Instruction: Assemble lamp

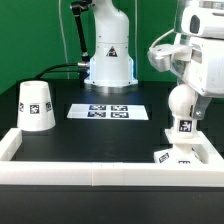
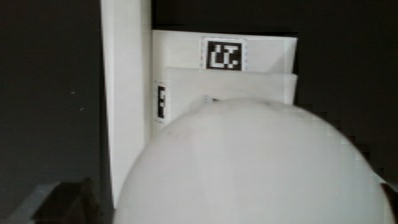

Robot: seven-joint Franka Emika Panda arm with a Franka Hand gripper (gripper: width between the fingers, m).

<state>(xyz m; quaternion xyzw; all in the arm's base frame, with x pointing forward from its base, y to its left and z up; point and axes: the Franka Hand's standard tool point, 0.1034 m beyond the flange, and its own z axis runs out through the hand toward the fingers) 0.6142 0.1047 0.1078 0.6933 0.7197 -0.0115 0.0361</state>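
The round white bulb (image 1: pixel 180 104) stands upright under my gripper (image 1: pixel 182 94), its tagged stem (image 1: pixel 184 127) down on the small square base (image 1: pixel 177 155) in the near corner at the exterior view's right. The gripper is open around the bulb. In the wrist view the bulb (image 2: pixel 249 160) fills the near part between the fingers. The base (image 2: pixel 222 75) with its tag lies beyond it, against the white wall. The tapered shade (image 1: pixel 36 106) stands alone at the exterior view's left.
A low white wall (image 1: pixel 100 171) frames the black table along the front and both sides; it also shows in the wrist view (image 2: pixel 125 80). The marker board (image 1: pixel 110 111) lies mid-table. The arm's pedestal (image 1: pixel 110 60) stands at the back.
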